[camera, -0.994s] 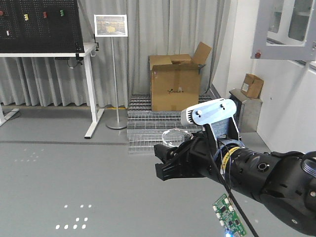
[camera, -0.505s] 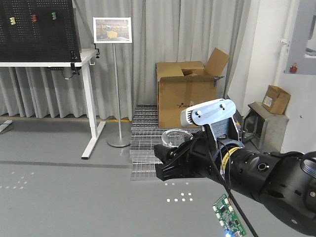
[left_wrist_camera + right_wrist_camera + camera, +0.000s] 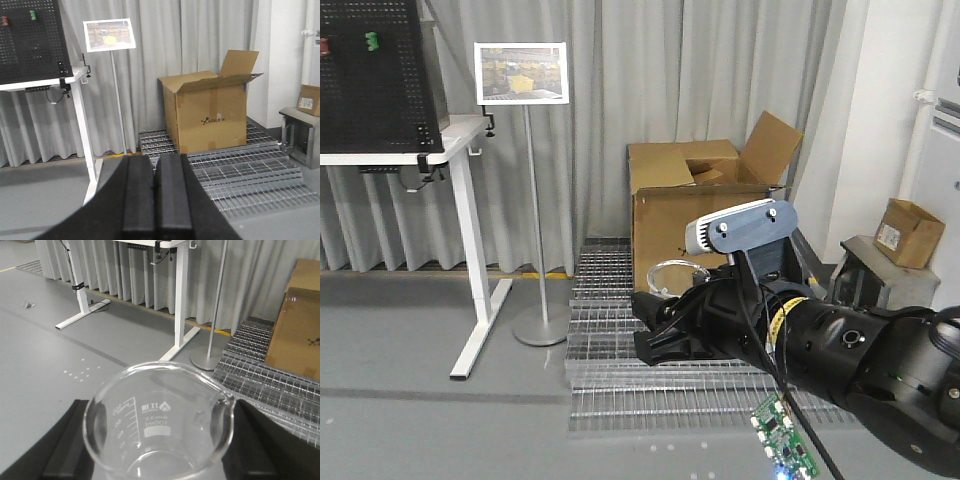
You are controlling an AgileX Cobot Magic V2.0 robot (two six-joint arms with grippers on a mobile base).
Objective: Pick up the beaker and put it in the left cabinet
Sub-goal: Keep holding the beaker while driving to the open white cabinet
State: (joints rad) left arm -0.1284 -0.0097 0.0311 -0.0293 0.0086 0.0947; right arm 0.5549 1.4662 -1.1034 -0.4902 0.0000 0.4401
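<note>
Glass beaker (image 3: 157, 425) sits clamped in the right hand (image 3: 648, 328), held over open floor (image 3: 60, 340) with the left cabinet nowhere in view; left hand (image 3: 156, 195) shut, empty; risk: a jolt slips the smooth glass free and it shatters.

The small clear glass beaker (image 3: 157, 429) carries white print: "100ml" beneath a small logo, beside a graduated scale whose figures are too faint to read. The large brown cardboard box (image 3: 210, 112) has "AGILEX" in black on its front.
</note>
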